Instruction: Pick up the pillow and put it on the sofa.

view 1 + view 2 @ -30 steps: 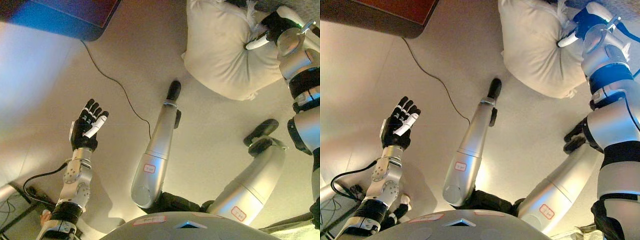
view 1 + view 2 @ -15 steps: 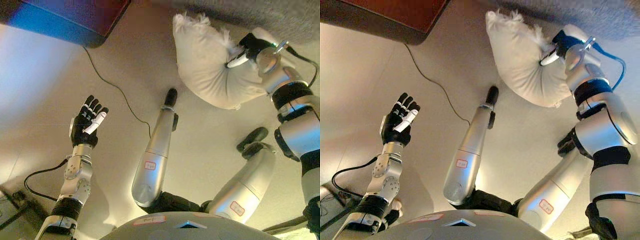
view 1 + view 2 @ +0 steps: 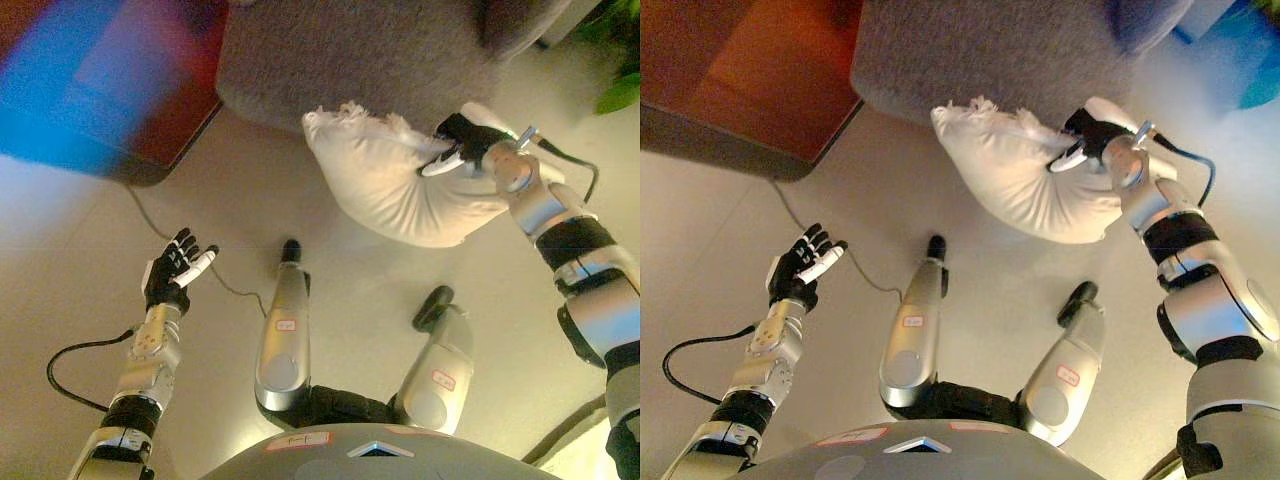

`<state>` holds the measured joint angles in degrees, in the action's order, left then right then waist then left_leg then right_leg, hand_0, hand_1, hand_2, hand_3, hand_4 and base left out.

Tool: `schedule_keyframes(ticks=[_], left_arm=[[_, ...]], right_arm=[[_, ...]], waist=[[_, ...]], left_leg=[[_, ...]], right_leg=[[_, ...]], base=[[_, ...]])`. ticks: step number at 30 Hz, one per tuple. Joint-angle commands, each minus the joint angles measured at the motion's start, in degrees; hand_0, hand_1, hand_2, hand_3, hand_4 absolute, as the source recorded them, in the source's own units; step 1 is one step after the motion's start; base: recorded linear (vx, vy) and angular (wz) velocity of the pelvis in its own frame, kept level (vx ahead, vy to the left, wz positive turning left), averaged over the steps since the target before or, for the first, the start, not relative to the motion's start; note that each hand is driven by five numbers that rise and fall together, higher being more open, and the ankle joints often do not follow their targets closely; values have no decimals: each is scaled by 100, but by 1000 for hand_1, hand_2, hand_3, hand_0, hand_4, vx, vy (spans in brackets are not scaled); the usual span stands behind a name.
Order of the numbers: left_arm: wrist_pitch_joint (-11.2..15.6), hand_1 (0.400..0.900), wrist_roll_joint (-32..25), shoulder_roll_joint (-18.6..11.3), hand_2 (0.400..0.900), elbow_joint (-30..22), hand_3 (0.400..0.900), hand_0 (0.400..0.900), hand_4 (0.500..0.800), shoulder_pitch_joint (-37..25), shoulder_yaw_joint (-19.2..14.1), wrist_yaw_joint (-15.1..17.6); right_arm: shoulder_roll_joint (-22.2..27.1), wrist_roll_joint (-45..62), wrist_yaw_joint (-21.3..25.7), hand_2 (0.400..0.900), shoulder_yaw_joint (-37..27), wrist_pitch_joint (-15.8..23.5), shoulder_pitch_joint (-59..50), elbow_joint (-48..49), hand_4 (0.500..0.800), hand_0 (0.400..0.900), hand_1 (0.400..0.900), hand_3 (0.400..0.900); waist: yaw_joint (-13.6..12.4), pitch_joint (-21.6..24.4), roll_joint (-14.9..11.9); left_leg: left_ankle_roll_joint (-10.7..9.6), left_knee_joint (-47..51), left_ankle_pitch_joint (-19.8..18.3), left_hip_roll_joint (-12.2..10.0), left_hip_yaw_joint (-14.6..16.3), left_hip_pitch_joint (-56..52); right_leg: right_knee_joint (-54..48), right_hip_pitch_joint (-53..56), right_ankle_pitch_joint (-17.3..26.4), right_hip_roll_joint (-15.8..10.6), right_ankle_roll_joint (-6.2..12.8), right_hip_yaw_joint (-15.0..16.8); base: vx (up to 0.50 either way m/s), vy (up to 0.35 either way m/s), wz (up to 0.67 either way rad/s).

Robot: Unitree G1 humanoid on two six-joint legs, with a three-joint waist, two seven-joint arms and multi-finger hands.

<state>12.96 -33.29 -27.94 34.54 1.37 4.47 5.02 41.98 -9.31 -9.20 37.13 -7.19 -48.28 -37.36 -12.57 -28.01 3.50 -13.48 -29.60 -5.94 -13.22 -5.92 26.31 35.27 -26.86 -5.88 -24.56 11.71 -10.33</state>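
Just below grey sofa (image 3: 380,60): right hand (image 3: 465,143) clamped on white pillow (image 3: 385,190), held off floor (image 3: 90,260). Left hand (image 3: 170,278) off left, fingers spread, holding nothing.

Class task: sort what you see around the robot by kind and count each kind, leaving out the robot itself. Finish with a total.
Pillows, white: 1, the pillow gripped by the right hand
Sofas, grey: 1, the sofa
Wooden furniture, reddish-brown: 1, the cabinet
Plants, green: 1, the plant
Total: 4
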Motion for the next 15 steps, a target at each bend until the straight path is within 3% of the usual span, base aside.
schedule_keyframes(ticks=[1, 6, 9, 11, 13, 15], left_arm=[[79, 900, 592, -456, 900, 400, 900, 900, 800, 289, -292, 213], [-53, 900, 1026, -322, 900, 734, 900, 900, 800, 416, -471, 248], [-26, 900, 1244, -97, 900, 1153, 900, 900, 800, 565, -686, 379], [-7, 900, 1370, 36, 900, 1313, 900, 900, 800, 726, -856, 344], [28, 900, 1512, 159, 900, 1413, 900, 900, 800, 833, -909, 291], [9, 900, 1600, 255, 900, 1521, 900, 900, 800, 890, -917, 221]], right_arm=[[217, 25, -38, 400, -825, 682, 102, 1006, 500, 400, 400, 400], [536, 166, -406, 400, -1162, 931, 582, 1904, 500, 400, 400, 400], [625, 342, -648, 400, -1220, 1004, 631, 2199, 500, 400, 400, 400], [778, 394, -800, 400, -1233, 972, 554, 2280, 500, 400, 400, 400], [946, 344, -927, 400, -1273, 934, 503, 2338, 500, 400, 400, 400], [1174, 401, -1095, 400, -1274, 855, 406, 2345, 500, 400, 400, 400]], waist=[[-3, 856, -272], [130, 1257, -418], [159, 1599, -499], [130, 1745, -582], [102, 1778, -668], [-10, 1857, -756]], left_leg=[[240, 725, 452, -397, -95, -779], [258, 1413, 692, -563, -17, -1619], [227, 2126, 972, -751, 41, -2249], [127, 2096, 1761, -929, 84, -2331], [166, 1828, 1952, -905, 141, -2230], [218, 1606, 1794, -526, 101, -2097]], right_leg=[[-1140, 694, 784, -236, 329, 154], [-1212, 1486, 408, 157, 296, -42], [-1465, 2017, 157, 609, 66, -149], [-1842, 2404, 108, 972, -215, -278], [-2093, 2636, 132, 1056, -357, -448], [-2395, 2933, 193, 1076, -408, -706]], base=[[160, -193, 8], [192, -211, 7], [235, -258, -20], [172, -251, -6], [167, -198, 11], [228, -126, 13]])
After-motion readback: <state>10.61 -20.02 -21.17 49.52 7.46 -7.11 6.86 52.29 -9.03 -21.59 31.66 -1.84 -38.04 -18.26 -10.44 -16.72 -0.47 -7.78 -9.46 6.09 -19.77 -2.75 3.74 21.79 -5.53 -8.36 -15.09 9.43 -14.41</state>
